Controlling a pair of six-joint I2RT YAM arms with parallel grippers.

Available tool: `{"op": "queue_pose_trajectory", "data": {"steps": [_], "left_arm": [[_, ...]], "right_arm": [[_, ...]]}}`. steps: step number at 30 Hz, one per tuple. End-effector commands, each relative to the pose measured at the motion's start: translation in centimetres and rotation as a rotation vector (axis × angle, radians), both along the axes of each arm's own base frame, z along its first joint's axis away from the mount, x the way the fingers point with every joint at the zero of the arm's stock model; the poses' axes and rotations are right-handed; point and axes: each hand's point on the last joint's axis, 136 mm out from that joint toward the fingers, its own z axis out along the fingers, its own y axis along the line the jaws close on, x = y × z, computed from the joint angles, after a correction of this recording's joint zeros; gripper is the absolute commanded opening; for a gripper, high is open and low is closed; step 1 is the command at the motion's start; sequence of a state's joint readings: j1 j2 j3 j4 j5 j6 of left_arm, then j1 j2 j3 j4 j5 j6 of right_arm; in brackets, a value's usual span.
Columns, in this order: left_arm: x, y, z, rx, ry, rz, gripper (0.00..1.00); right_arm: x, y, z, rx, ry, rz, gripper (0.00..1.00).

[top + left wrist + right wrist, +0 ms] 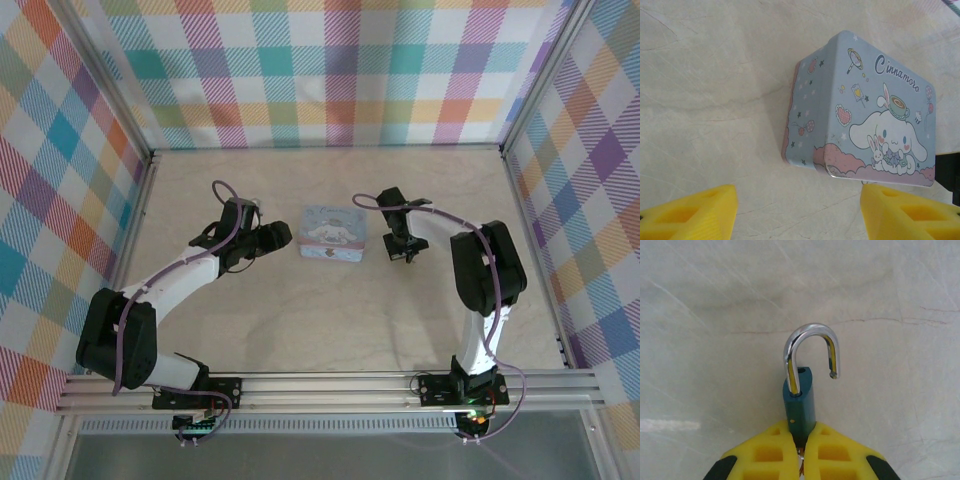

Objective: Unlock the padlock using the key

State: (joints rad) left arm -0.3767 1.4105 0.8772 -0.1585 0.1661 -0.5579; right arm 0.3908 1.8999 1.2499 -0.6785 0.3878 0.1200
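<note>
The padlock [800, 405] is a small teal-blue block with a shiny steel shackle. Its shackle [810, 347] is swung open, one leg out of its hole. My right gripper [801, 435] is shut on the lock's lower end, above the bare table. A bit of metal ring [801, 462] shows between the yellow fingers below the lock; the key itself is hidden. In the top view the right gripper [404, 246] sits right of the tin. My left gripper [797, 212] is open, yellow fingers [690, 212] wide apart, empty, just short of the tin's near corner.
A pastel blue-pink tin [865, 115] with a white cartoon figure lies closed at the table's middle [331, 232], between the two arms. Checked fabric walls [320, 70] enclose the pale table [320, 320] on three sides. An aluminium rail [330, 385] runs along the near edge.
</note>
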Motion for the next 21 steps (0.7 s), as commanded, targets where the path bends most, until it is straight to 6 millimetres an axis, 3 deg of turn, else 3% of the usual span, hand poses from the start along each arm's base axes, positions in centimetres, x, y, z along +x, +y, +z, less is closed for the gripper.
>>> {"op": "queue_pose_trajectory", "data": {"steps": [1,7,12,15,16,17,18,21], "left_arm": [[0.0,0.7,-0.2,0.01,0.005,0.025,0.67],[0.1,0.7,-0.2,0.012,0.004,0.026,0.67],[0.5,1.2,0.6,0.031,-0.013,0.042,0.68],[0.9,2.2,1.2,0.054,-0.025,0.067,0.75],[1.0,2.6,1.4,0.069,-0.03,0.077,0.94],[1.2,3.0,1.8,0.086,-0.036,0.084,1.0],[1.4,3.6,2.2,0.108,-0.047,0.092,1.0],[1.8,5.8,3.2,0.209,-0.058,0.13,1.0]], "right_arm": [[-0.1,0.2,-0.7,0.022,0.039,-0.017,0.08],[0.1,0.4,0.4,0.041,0.023,-0.028,0.3],[0.4,0.7,4.1,0.087,-0.065,-0.036,0.43],[0.5,0.4,6.7,0.115,-0.146,-0.047,0.55],[0.5,0.3,7.4,0.122,-0.17,-0.054,0.59],[0.5,0.1,8.1,0.131,-0.197,-0.062,0.92],[0.6,-0.1,8.8,0.141,-0.226,-0.071,1.0],[1.0,-1.5,10.3,0.156,-0.325,-0.126,1.0]]}}
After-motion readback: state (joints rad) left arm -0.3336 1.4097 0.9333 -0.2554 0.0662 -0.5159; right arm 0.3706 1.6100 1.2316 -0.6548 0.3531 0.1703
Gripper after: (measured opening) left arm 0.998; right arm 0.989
